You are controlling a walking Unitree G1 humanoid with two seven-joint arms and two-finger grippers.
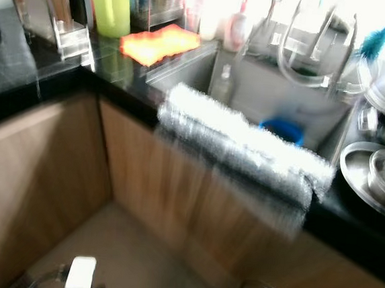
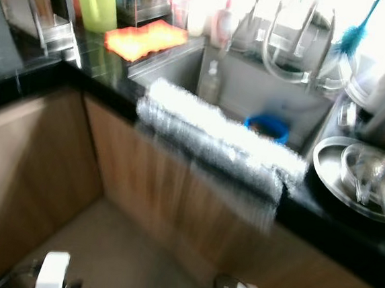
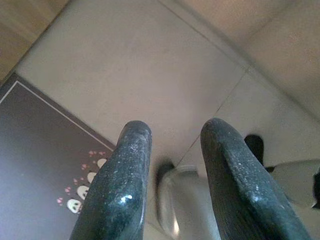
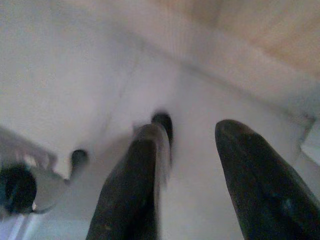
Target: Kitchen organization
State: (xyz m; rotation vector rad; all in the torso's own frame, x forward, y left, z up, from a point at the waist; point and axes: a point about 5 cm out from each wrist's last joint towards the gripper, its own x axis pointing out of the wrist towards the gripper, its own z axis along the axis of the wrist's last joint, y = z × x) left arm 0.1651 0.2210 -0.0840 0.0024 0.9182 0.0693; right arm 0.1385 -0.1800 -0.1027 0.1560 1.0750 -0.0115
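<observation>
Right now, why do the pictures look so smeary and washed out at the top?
Eye views: motion blur smears the silvery cloth over the sink edge, and bright light behind the counter bleaches the bottles. Left wrist view: sharp, left end effector open over floor tile. Right wrist view: soft and hazy, right end effector open.

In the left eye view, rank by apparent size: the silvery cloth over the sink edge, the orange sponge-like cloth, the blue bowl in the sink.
1. Silvery cloth, clearly largest.
2. Orange cloth.
3. Blue bowl, smallest, though partly hidden behind the silvery cloth and blurred.
</observation>
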